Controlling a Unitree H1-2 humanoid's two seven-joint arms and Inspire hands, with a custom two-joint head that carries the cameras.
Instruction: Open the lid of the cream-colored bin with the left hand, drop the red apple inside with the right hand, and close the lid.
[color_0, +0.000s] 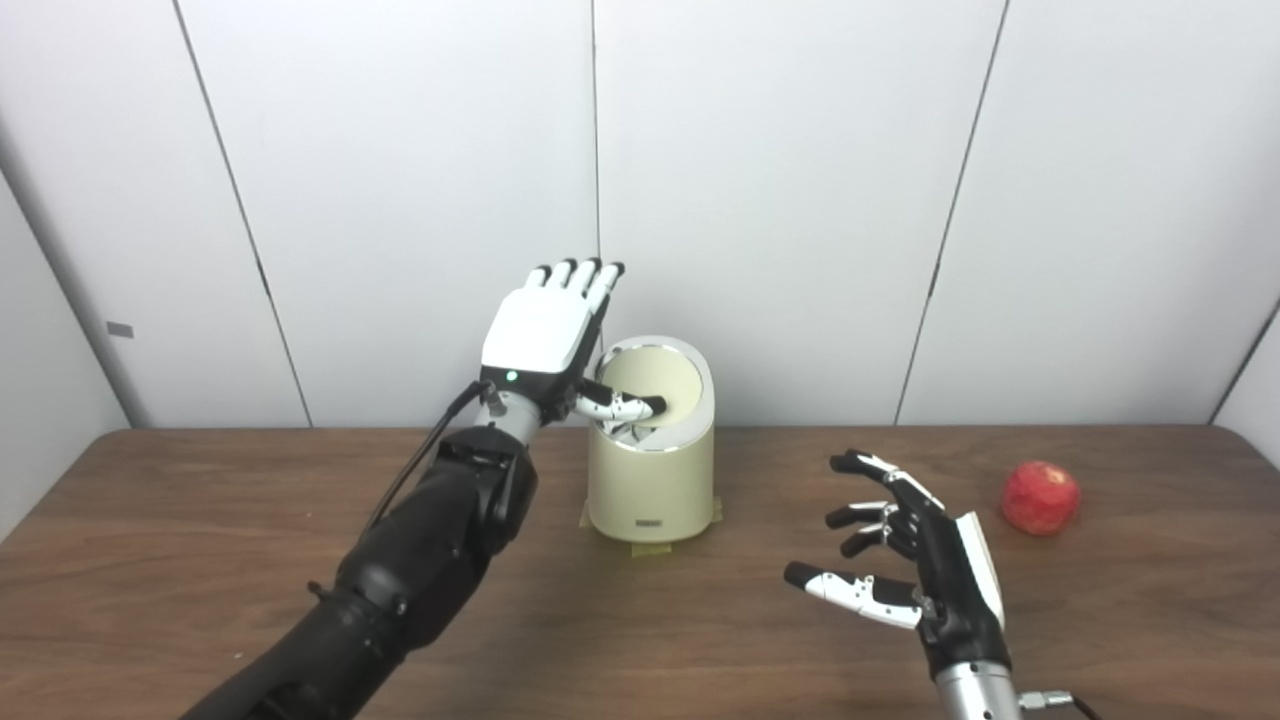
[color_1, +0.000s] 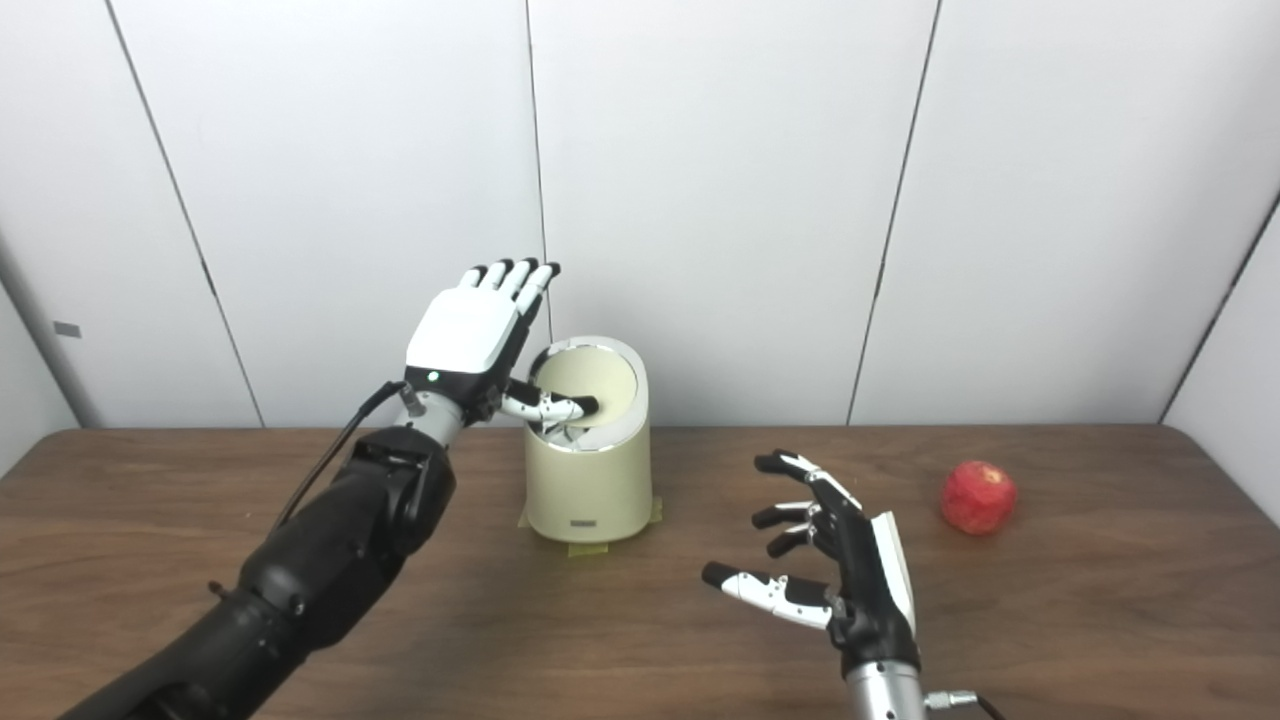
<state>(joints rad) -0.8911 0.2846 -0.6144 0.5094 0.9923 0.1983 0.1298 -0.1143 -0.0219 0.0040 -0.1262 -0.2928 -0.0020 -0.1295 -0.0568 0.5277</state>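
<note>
The cream-colored bin (color_0: 650, 480) stands upright at the middle of the wooden table. Its round lid (color_0: 668, 385) is tilted, with a gap showing at its near left edge. My left hand (color_0: 540, 335) is raised beside the bin's upper left, fingers straight and pointing up, holding nothing. Its thumb (color_0: 625, 405) reaches sideways over the rim and rests on the lid. The red apple (color_0: 1040, 497) lies on the table at the right. My right hand (color_0: 905, 545) hovers open to the left of the apple, palm facing left, apart from it.
The brown table (color_0: 200, 520) runs across the whole view, with its back edge against a white panelled wall. Strips of tape (color_0: 650, 548) show under the bin's base. A black cable runs along my left forearm.
</note>
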